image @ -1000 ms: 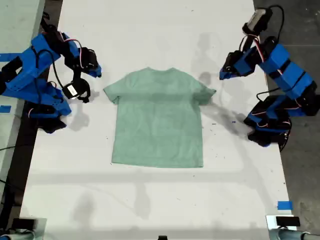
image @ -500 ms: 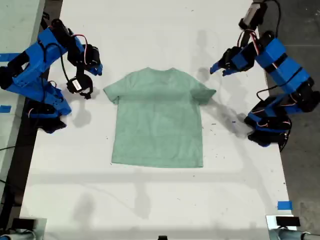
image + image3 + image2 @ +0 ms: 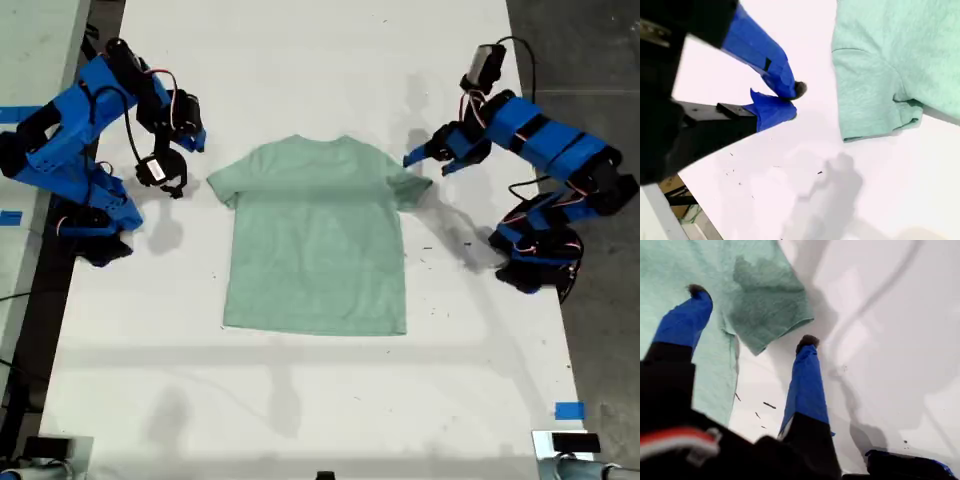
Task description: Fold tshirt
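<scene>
Over the last second my first gripper (image 3: 425,158) has swung down and inward from above the exterior view's right, and it now hangs just beside the tshirt's (image 3: 315,240) sleeve (image 3: 767,310) with its jaws spread wide and nothing between them. In its wrist view one finger sits over the body cloth, the other over bare table (image 3: 300,400), so the sleeve lies between them. My second gripper (image 3: 790,100) has lifted a little and turned; its jaws look nearly closed and empty, though the angle is poor and I would not swear to a small gap. The other sleeve lies near its tips, not touching.

The tshirt is flat and spread on the table, neck away from the camera, no fold made yet. I judge the cloth light, soft and limp: it will drape and drag, so a pinch should take both layers at the sleeve seam or shoulder edge, not one loose ply.
</scene>
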You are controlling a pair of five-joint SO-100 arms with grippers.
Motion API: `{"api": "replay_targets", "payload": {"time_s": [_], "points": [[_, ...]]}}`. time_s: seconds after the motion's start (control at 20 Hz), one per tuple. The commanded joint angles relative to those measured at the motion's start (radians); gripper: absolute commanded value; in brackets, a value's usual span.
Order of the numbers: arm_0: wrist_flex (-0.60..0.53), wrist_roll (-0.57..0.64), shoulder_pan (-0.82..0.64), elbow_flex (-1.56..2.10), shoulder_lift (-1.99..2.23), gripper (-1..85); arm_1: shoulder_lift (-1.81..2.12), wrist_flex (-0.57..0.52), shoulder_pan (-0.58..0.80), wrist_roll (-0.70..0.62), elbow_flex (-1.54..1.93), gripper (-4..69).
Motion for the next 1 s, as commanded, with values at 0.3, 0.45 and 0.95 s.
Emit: {"api": "replay_targets", "payload": {"time_s": [0.3, 0.45, 0.95], "points": [[-0.031, 0.008, 0.012, -0.049, -0.034, 0.8, -0.219, -0.296, 0.029, -0.044, 0.104, 31.4], [-0.031, 0.008, 0.014, -0.049, -0.034, 0.8, -0.284, -0.295, 0.034, -0.06, 0.066, 13.1], [-0.035, 0.0, 0.025, -0.026, -0.026, 0.8, -0.155, -0.017, 0.021, -0.048, -0.115, -1.4]]}}
